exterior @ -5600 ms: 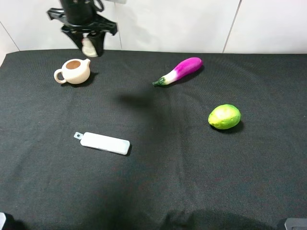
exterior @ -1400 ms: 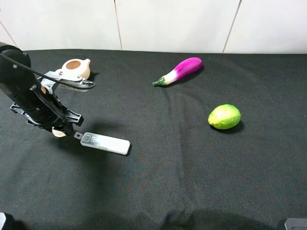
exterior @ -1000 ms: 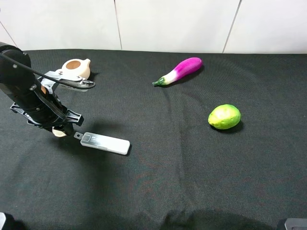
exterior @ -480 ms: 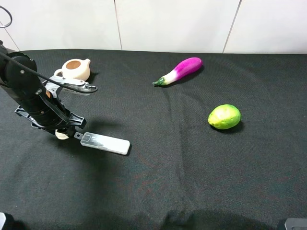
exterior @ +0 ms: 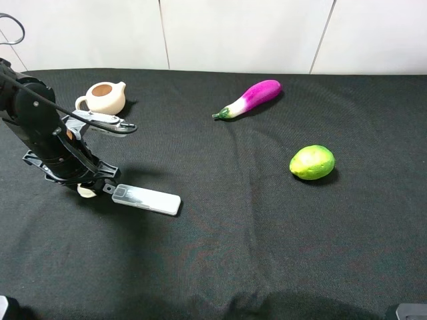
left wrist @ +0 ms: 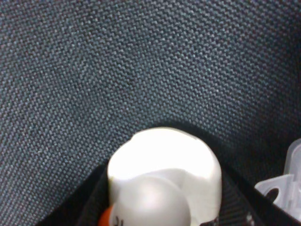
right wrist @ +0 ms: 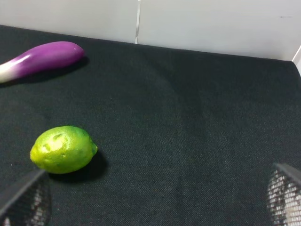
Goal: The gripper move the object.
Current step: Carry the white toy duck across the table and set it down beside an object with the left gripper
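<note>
object (left wrist: pixel 164 157) in left gripper (exterior: pixel 85 189), big lobe facing cloth (left wrist: pixel 141 56), knob behind it

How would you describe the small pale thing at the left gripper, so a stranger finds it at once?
On the black cloth, look at the left side, where the left gripper reaches down beside one end of the flat white case. In its grip sits the object: a small cream-white rounded lump, with no handle, unlike the teapot.
</note>
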`<state>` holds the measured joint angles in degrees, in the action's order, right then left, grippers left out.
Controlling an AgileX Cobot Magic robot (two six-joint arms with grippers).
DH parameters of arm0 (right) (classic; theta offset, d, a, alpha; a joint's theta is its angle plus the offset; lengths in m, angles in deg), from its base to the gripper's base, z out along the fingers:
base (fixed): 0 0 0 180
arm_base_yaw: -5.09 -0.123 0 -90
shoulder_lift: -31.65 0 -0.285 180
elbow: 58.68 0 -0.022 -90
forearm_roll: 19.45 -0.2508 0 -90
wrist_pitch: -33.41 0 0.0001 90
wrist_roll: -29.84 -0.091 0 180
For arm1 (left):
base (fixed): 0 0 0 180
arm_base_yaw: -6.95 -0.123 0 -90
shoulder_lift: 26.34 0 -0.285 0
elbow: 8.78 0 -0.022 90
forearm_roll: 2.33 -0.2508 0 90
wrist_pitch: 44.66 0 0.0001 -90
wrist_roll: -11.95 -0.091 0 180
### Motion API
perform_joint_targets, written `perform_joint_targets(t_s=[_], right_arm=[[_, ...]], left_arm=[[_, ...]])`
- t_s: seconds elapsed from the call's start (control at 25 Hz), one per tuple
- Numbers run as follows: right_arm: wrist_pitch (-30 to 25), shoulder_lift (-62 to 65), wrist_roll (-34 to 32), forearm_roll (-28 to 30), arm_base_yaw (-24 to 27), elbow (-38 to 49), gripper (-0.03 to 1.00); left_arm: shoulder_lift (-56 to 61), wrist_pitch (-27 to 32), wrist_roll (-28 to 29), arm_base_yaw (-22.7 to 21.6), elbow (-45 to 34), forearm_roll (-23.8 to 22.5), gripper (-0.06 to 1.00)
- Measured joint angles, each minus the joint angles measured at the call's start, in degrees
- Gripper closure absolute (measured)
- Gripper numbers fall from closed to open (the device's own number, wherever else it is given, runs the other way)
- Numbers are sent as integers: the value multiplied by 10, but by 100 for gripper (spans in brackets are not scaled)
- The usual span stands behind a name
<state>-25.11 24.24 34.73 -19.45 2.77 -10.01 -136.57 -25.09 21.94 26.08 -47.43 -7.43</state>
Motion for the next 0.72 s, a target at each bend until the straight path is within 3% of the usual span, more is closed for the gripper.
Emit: perform_joint_targets(t_s=[0.48, 0.72], right_arm=[[0, 0, 0, 0, 0, 0, 27], [0, 0, 0, 0, 0, 0, 27]], left_arm=[[0, 0, -1, 0, 0, 5, 43], [0, 1, -1, 0, 0, 9, 34]])
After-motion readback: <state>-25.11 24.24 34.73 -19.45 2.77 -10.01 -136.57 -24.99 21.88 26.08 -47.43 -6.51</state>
